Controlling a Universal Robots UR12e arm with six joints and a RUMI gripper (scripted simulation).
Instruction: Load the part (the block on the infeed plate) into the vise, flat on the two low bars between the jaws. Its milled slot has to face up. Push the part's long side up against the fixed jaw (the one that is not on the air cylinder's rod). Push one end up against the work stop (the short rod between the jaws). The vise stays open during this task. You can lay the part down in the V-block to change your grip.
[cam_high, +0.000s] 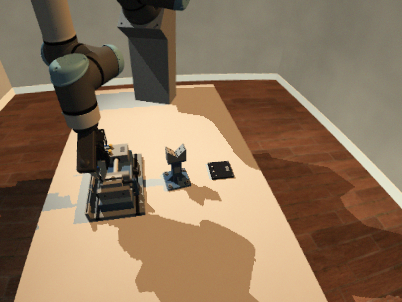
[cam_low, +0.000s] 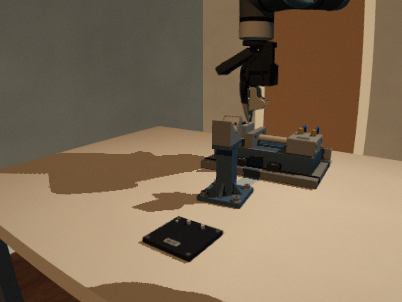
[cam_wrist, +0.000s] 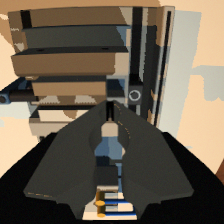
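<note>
Tabletop (cam_high: 210, 240) | end effector (cam_low: 251, 111) closed, nothing held | above vise (cam_low: 280, 155) | part unseen

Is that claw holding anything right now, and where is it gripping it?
Nothing. The claw is shut and empty, hanging over the vise.

pincer (cam_wrist: 111, 111): fully closed, nothing held | below: vise (cam_wrist: 75, 55), stepped body | tan table (cam_wrist: 205, 95) right
</note>
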